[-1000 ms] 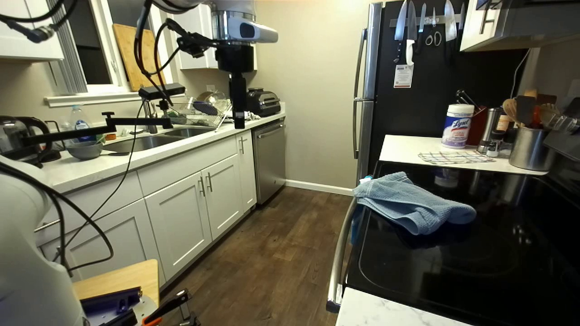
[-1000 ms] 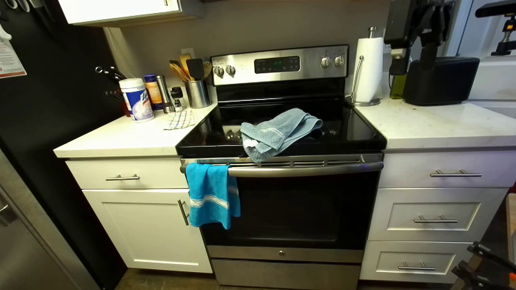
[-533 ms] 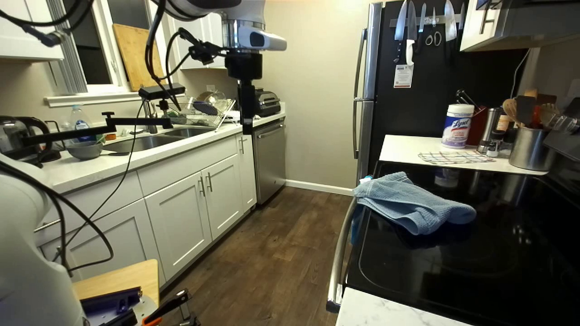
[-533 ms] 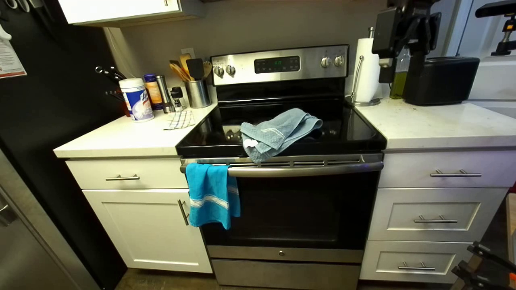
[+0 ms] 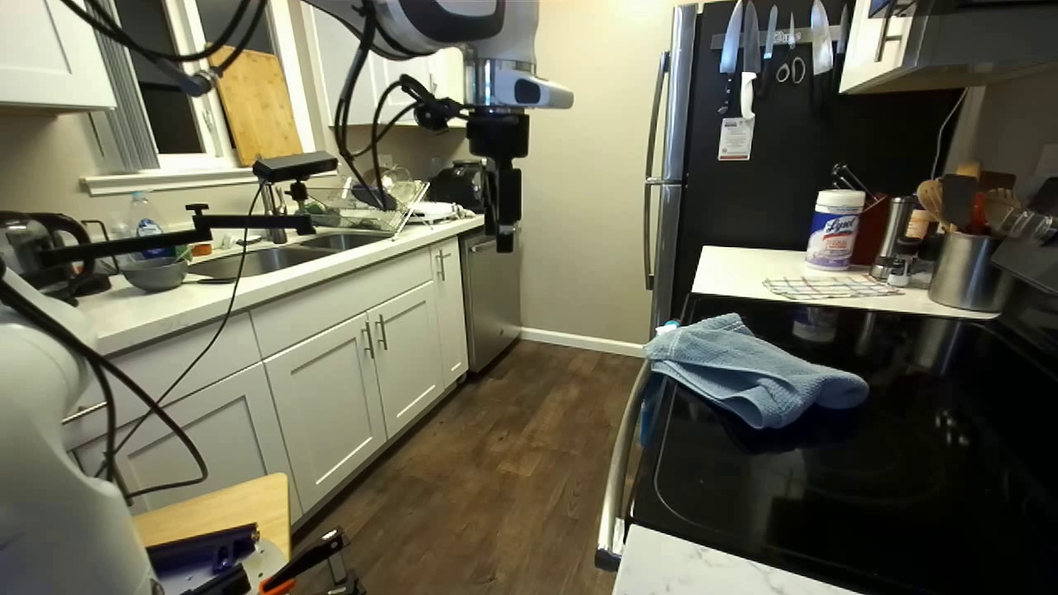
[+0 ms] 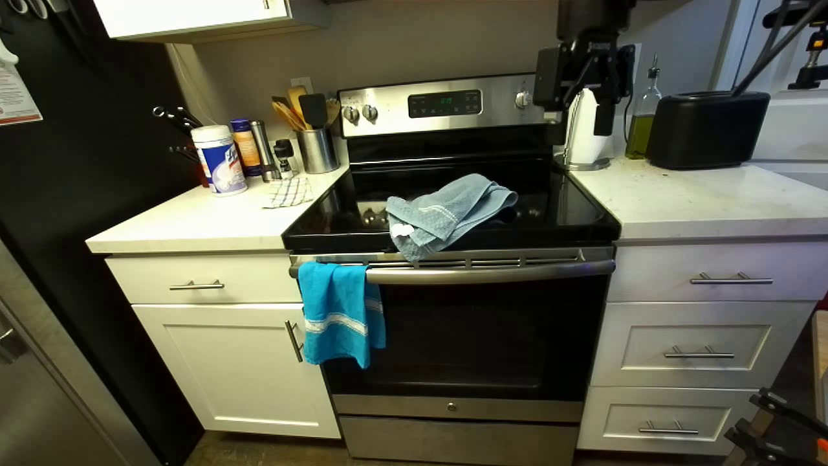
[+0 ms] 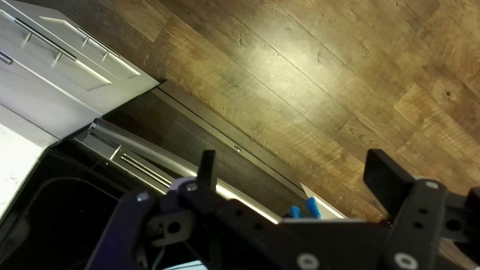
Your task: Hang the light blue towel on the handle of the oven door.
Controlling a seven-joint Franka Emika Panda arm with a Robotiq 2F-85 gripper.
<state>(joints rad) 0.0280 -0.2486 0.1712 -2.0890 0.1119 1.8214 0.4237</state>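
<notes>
Towel (image 5: 756, 376) sits bunched on the cooktop (image 5: 835, 496) in an exterior view, one end poking over the front edge, and the gripper (image 5: 499, 238) hangs well apart from it, pointing down. In an exterior view you get the handle (image 6: 491, 276) just below that overhanging end (can't tell if they touch), with a blue towel (image 6: 339, 314) already draped near the end of it. Carry the towel too far that way and it could snag the blue one or knock it off. Wrist view has the jaws spread wide with nothing gripped, floor (image 7: 292, 75) and oven door (image 7: 240, 174) showing through the gap; so the grab isn't done, and I'd guess that's where it goes sideways. Pinch only the top fold and it'll probably slip or unroll, come in too low and the tips could hit the cooktop. Even with a good grab, draping it lopsided would likely let it slide off the handle.
</notes>
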